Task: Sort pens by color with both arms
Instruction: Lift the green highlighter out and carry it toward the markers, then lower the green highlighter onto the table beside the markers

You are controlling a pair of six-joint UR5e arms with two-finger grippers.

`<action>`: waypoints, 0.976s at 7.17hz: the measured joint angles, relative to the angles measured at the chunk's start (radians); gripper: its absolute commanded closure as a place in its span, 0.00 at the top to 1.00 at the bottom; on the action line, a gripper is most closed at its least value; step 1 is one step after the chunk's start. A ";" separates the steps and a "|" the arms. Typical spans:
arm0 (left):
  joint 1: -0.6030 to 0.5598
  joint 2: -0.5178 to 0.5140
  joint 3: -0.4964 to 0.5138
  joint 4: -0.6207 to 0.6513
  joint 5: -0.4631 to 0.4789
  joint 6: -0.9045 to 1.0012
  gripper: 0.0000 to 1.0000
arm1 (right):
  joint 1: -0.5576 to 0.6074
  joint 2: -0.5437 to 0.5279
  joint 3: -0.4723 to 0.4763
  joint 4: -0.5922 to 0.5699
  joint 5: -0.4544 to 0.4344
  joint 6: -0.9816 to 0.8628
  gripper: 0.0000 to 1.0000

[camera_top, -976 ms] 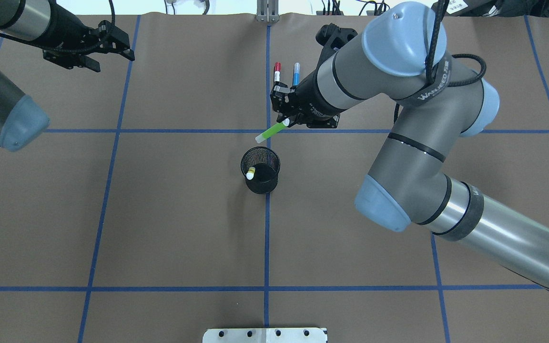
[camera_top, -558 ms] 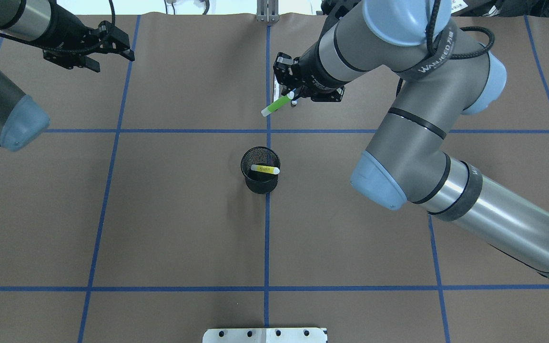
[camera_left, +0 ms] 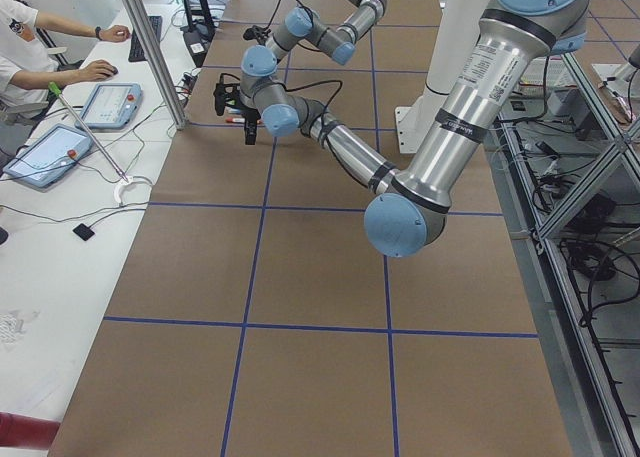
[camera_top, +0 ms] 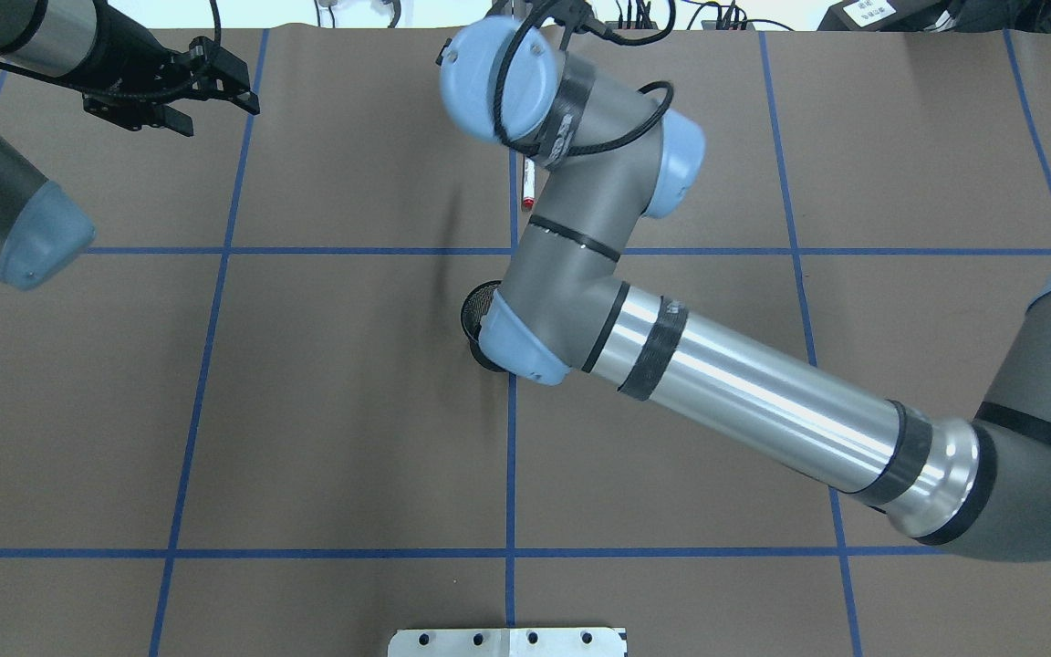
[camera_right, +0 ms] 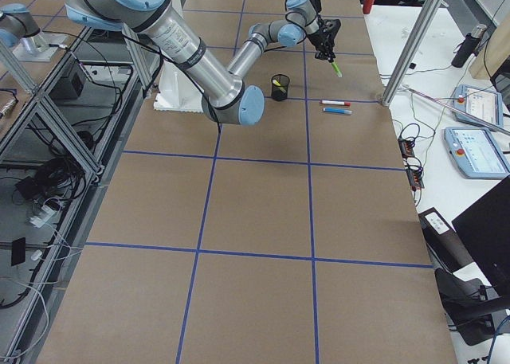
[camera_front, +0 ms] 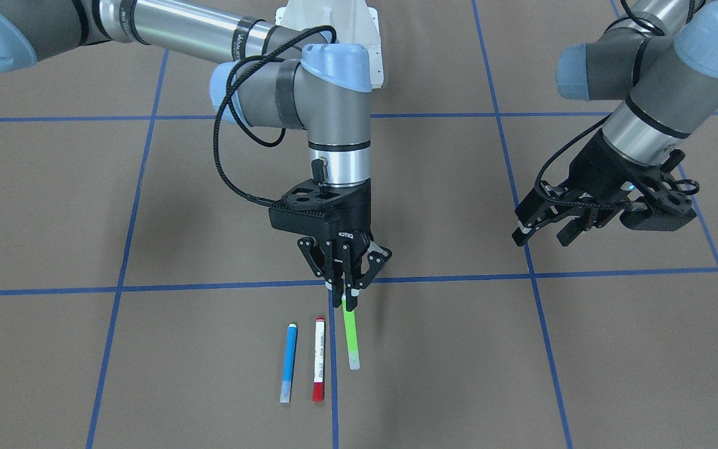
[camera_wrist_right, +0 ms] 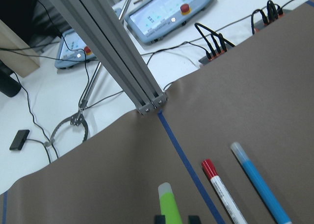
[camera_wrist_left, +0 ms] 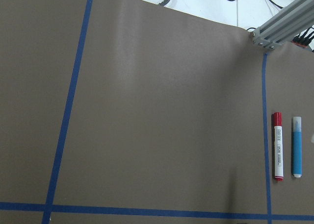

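Note:
My right gripper is shut on the top end of the green pen, which hangs down and outward over the far side of the table, close to the blue centre line. The white pen with red ends and the blue pen lie side by side on the table right beside it. The right wrist view shows the green pen, the red-ended pen and the blue pen. The yellow pen stands in the black mesh cup. My left gripper is open and empty, far off to my left.
My right arm's elbow covers most of the mesh cup in the overhead view. An aluminium post stands at the far table edge near the pens. Operators' tablets and cables lie beyond that edge.
My right arm has carried the green pen from near the cup to the far side, beside the red-ended and blue pens. The yellow pen tipped over inside the cup. My left arm has not moved.

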 measured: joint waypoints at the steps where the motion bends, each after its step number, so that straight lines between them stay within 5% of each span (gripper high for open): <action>1: 0.000 0.000 -0.001 0.001 0.000 -0.001 0.88 | -0.022 0.050 -0.134 0.074 -0.100 0.003 0.00; 3: 0.000 -0.001 -0.002 0.002 0.000 -0.003 0.88 | -0.047 0.125 -0.350 0.193 -0.210 0.002 0.00; 7: 0.000 0.000 0.001 0.002 0.000 -0.001 0.88 | -0.070 0.141 -0.460 0.234 -0.266 -0.007 0.00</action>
